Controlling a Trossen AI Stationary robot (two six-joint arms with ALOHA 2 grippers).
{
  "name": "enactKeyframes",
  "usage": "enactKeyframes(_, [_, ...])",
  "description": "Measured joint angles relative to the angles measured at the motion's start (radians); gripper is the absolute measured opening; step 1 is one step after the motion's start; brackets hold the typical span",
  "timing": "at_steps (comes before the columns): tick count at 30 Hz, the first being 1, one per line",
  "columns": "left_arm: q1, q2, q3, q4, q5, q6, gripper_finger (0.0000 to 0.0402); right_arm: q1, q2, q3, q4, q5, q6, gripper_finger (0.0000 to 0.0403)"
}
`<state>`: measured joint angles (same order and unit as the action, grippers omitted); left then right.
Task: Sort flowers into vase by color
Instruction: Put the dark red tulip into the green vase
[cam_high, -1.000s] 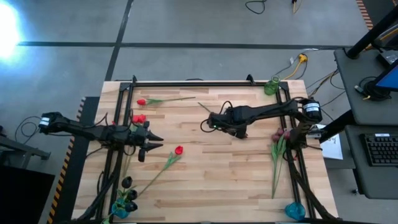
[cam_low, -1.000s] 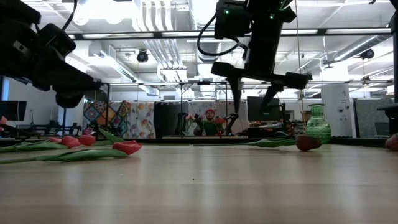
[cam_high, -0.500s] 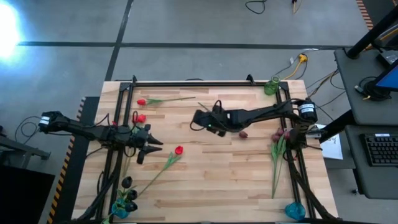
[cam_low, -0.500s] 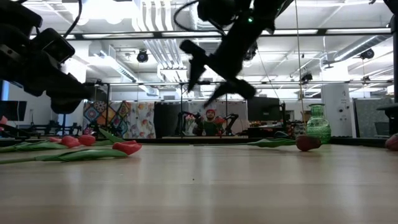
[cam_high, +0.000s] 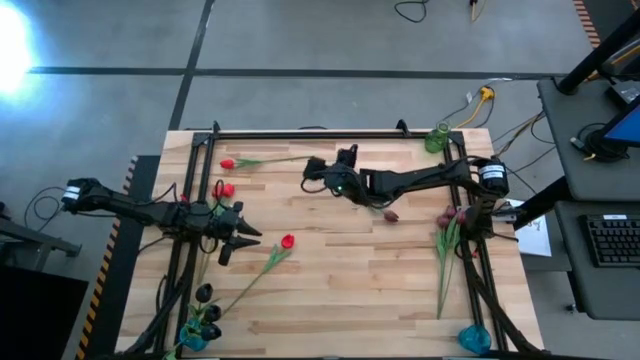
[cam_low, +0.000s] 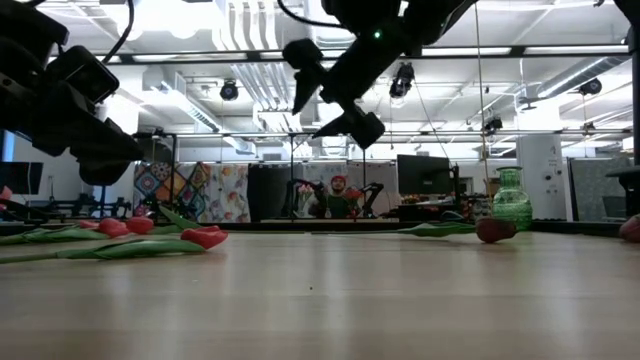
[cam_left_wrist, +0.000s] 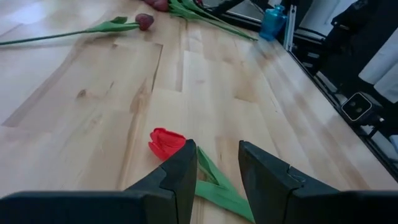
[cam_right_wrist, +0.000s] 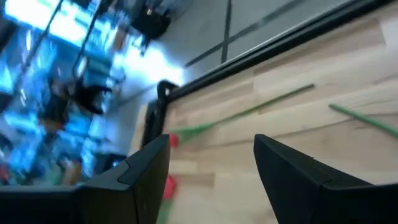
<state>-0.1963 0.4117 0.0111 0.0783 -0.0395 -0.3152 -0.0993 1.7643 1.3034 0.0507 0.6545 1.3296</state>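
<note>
Flowers (cam_high: 258, 270) of this kind will likely handle as very light, limp things: a long thin stem that bends and a soft head that bruises, so the grip belongs on the stem, near the middle or a little toward the head, with gentle pressure, never on the petals.

They lie scattered over the wooden table (cam_high: 330, 290). 1 red tulip rests near the table's middle-left with its stem running toward the near left corner; 1 more red one (cam_high: 227, 163) lies by the far left edge, and red heads (cam_high: 222, 189) sit beside the left arm. A maroon head (cam_high: 391, 215) lies near the centre, and a bunch of maroon flowers (cam_high: 447, 235) lies along the right side. Dark near-black ones (cam_high: 205, 300) stand in a blue vase (cam_high: 193, 338) at the near left corner.

Left gripper (cam_left_wrist: 217, 171) hovers well above the table beside the red tulip's head, its fingers (cam_left_wrist: 180, 177) partly apart and empty. Right gripper (cam_high: 312, 172) is raised over the far middle of the table, partly open, holding nothing.
</note>
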Motion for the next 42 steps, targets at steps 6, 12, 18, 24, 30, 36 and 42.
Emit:
enactKeyframes(6, [0.000,0.000,0.001,0.055,-0.048,-0.020,0.0107,-0.050,0.012,0.001,-0.054,-0.058,0.727,0.0224])
enactKeyframes(12, [0.000,0.005,0.001,0.054,-0.054,-0.034,0.0107,-0.127,0.019,0.001,-0.132,-0.130,1.079,0.0224])
enactKeyframes(18, [0.000,0.021,0.001,0.054,-0.056,-0.034,0.0107,-0.173,0.046,0.000,-0.284,-0.244,1.324,0.0224])
enactKeyframes(24, [0.000,0.047,0.002,0.054,-0.057,-0.018,0.0107,-0.238,0.042,0.000,-0.364,-0.431,1.380,0.0224])
enactKeyframes(30, [0.000,0.075,0.002,0.053,-0.057,-0.012,0.0107,-0.285,0.038,-0.001,-0.728,-0.592,1.404,0.0224])
enactKeyframes(36, [0.000,0.093,0.003,0.055,-0.057,0.020,0.0107,-0.260,0.022,0.010,-0.778,-0.668,1.428,0.0224])
enactKeyframes(42, [0.000,0.093,0.003,0.058,-0.058,0.018,0.0107,-0.256,0.022,0.012,-1.004,-0.682,1.434,0.0224])
